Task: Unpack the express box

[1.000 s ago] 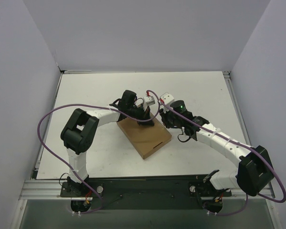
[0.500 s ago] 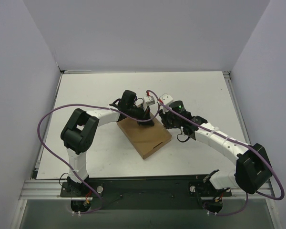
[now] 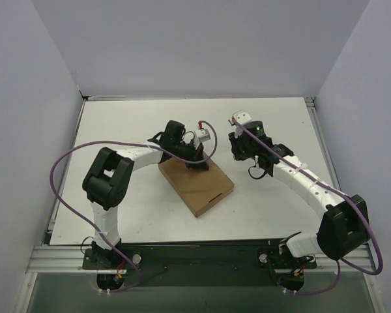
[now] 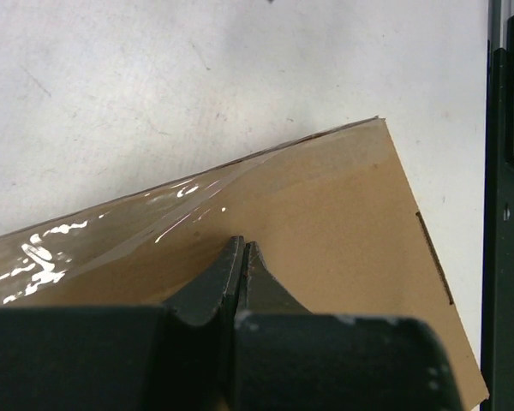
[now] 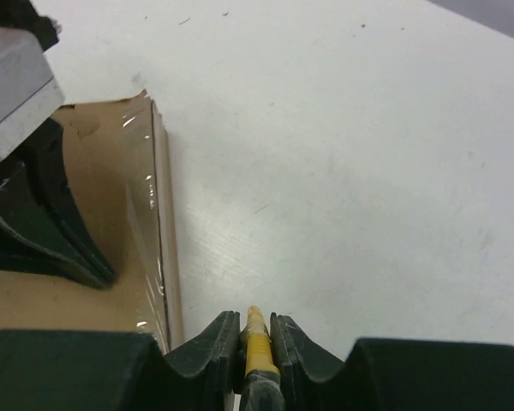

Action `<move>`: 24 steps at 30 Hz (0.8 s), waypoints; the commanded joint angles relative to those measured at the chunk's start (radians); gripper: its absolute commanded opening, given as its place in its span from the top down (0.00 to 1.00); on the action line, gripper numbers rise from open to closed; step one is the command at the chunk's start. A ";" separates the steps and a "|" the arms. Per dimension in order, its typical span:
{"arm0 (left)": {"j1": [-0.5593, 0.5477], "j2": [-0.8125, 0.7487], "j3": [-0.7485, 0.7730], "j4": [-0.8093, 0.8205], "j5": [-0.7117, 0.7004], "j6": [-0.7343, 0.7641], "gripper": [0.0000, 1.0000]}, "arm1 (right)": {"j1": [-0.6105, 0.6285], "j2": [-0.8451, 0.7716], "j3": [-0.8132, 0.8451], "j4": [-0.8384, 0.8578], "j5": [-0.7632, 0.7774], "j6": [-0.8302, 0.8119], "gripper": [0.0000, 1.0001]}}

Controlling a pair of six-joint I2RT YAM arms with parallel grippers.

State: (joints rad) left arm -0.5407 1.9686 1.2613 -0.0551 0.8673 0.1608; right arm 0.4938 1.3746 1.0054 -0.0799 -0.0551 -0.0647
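so the express box (image 3: 197,188) sits flat around the middle of the table (image 3: 117,130), turned at an angle, lid shut, with clear tape (image 4: 137,205) shining along its far edge. The left hand (image 4: 242,257) has its 2 fingers pressed together with nothing between them, and the tips seem to rest on the lid near the far corner. Looks to me like it's pinning the box so it won't skate around. The right hand (image 5: 255,324) is clamped on the yellow knife (image 5: 259,351), tip poking out front, over bare table just beside the box's taped side and not touching the cardboard as far as I can tell. My guess is the blade is getting lined up for the tape seam, nothing looks cut or opened yet
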 commanded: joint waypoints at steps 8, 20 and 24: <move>0.018 -0.013 0.052 0.213 0.130 -0.237 1.00 | -0.058 -0.032 0.079 -0.090 -0.020 0.065 1.00; 0.005 0.113 0.010 0.403 0.157 -0.423 1.00 | -0.023 -0.135 -0.005 -0.054 -0.123 0.178 1.00; 0.015 0.136 -0.003 0.367 0.124 -0.406 1.00 | 0.025 -0.147 -0.053 0.002 -0.100 0.151 1.00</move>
State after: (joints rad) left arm -0.5430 2.0815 1.2644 0.2813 0.9947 -0.2333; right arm 0.4767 1.2514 0.9913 -0.1432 -0.1646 0.0864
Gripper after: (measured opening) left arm 0.022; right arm 0.187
